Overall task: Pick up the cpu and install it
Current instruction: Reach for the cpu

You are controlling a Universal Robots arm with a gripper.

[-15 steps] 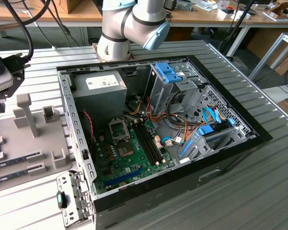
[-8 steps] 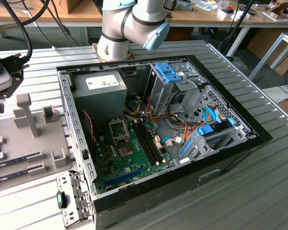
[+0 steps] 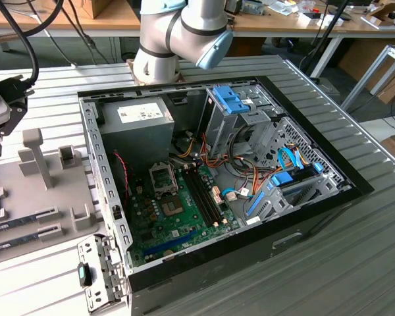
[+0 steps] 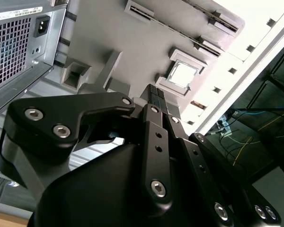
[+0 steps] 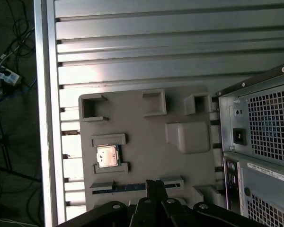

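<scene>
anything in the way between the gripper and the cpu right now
Nothing visible. In the first wrist view the cpu lies uncovered on the grey fixture plate, and the gripper hangs above the plate, off to one side of it, with open air between. Low ledges flank the cpu but do not cover it.

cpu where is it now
In the first wrist view the cpu lies on the grey fixture plate beside the computer case, apart from the gripper.
</scene>
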